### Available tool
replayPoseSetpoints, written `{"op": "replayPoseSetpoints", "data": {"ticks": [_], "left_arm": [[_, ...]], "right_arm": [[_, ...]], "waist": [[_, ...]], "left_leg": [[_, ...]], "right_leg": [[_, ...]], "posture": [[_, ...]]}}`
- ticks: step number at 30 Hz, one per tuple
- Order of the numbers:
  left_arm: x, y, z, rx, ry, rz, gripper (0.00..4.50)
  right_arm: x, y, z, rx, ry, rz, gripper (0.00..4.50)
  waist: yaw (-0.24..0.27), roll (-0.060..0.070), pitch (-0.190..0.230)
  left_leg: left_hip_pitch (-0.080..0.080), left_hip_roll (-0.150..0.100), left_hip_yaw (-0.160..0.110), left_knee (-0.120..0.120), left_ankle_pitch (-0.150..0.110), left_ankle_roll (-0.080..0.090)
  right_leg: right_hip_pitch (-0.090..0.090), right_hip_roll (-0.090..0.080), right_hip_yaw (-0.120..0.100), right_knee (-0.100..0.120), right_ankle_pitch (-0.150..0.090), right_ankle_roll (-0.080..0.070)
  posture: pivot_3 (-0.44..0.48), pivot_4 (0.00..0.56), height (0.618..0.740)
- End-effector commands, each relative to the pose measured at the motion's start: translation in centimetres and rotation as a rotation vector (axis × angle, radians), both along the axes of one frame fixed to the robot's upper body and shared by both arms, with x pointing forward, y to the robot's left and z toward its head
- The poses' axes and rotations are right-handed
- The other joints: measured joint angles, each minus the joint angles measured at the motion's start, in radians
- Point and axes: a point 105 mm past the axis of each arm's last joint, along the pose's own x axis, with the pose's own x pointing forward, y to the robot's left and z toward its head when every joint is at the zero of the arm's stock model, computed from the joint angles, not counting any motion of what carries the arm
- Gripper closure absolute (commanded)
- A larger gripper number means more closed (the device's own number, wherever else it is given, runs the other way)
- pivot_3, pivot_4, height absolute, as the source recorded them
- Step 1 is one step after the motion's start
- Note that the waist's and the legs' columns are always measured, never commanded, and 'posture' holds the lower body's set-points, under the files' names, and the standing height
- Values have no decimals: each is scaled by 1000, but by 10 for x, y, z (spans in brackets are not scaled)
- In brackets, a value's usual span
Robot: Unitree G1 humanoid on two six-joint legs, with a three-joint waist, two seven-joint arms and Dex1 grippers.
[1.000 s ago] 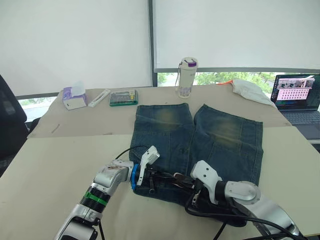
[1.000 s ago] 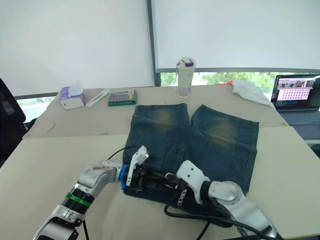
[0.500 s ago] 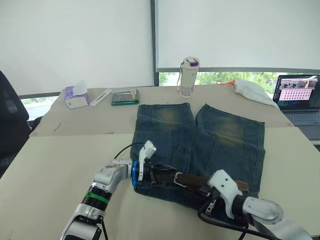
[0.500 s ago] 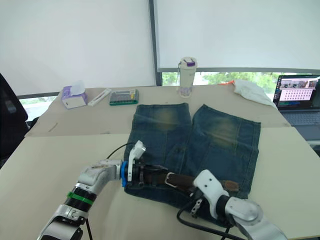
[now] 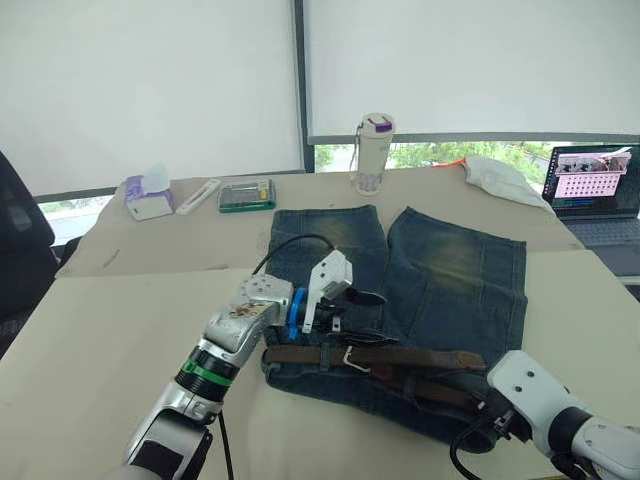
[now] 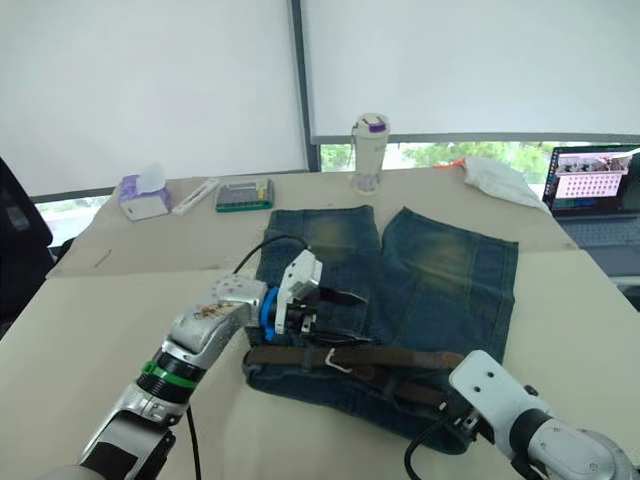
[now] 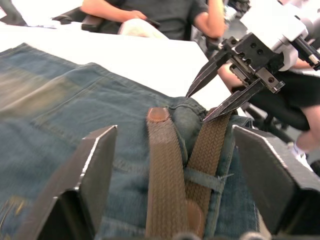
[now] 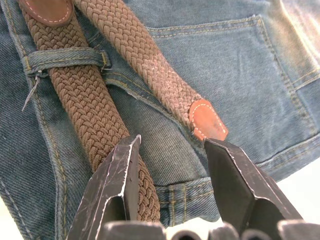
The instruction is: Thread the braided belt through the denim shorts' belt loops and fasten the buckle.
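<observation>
The denim shorts (image 5: 450,270) lie flat on the table, waistband toward me. The braided belt (image 5: 420,357) lies along the waistband, its silver buckle (image 5: 352,360) near the middle. My left gripper (image 5: 350,312) hovers open just above the shorts behind the belt's left part, holding nothing. My right gripper (image 8: 172,145) is open at the waistband's right end, empty, just short of the belt's leather tip (image 8: 207,120). One strand passes under a belt loop (image 8: 65,57). In the left wrist view two strands run side by side, only the right one under a loop (image 7: 202,179), with the right gripper (image 7: 197,107) open beyond.
Along the table's far side stand a bottle (image 5: 373,155), a tissue pack (image 5: 148,195), a green box (image 5: 247,195) and a white cloth (image 5: 500,180). A laptop (image 5: 595,190) sits at the right. A seated person (image 7: 165,15) is past the table.
Both grippers have opened and let go of the belt. My left gripper rose and moved back over the shorts. My right arm drew back to the right, leaving the belt stretched along the waistband.
</observation>
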Motion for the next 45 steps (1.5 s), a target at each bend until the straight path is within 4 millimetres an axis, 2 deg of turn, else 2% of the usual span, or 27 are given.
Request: {"op": "replayPoseSetpoints", "data": {"ticks": [1,5,12,15,22,26,33,36,39,45], "left_arm": [[1,-5,1,32,-49,-47,700],[9,-14,-4,91,-109,-14,700],[7,-25,-4,67,-138,-52,700],[7,-27,-4,64,-140,-57,700],[7,-35,-8,92,-169,-91,651],[10,-49,-11,137,-221,-114,651],[6,-92,-12,204,-398,-178,651],[8,-103,-14,221,-455,-171,651],[10,-103,-18,249,-505,-184,1429],[9,-104,-17,233,-533,-193,3512]], "right_arm": [[12,-3,-1,-31,-37,2,2231],[26,-8,-5,-66,-52,2,2231],[40,-12,-16,-146,-45,32,2231],[44,-11,-14,-160,-66,35,2231],[40,-10,-3,-162,-97,29,4397],[36,-6,2,-158,-95,41,4478],[35,3,16,-173,-99,84,4478],[35,6,17,-183,-91,100,4478],[36,9,19,-187,-91,107,4500],[37,10,19,-187,-89,105,4500]], "waist": [[0,0,0],[7,0,1],[5,-1,1],[4,-1,1],[7,0,1],[8,-1,1],[6,-1,1],[6,-1,1],[3,-1,1],[7,-1,1]], "left_leg": [[0,0,0,0,0,0],[-1,-2,0,2,0,0],[-1,-2,0,2,0,1],[-1,-2,0,2,0,0],[-1,-2,0,2,0,1],[-1,-3,0,3,0,1],[-2,-3,0,4,0,1],[-2,-2,0,4,0,1],[-2,-2,1,3,0,1],[-2,-2,1,4,0,1]], "right_leg": [[0,0,0,0,0,0],[0,-1,0,0,0,0],[0,-1,0,0,0,0],[0,-1,0,0,0,0],[0,-1,0,0,0,0],[0,-1,-1,0,0,0],[0,-1,-1,0,0,0],[0,0,-1,0,0,0],[0,0,0,0,0,0],[0,-1,0,1,0,0]], "posture": [[0,150,740],[0,150,740],[0,150,740],[0,150,740],[0,150,740],[0,150,740],[0,150,740],[0,150,740],[0,150,740],[0,150,740]]}}
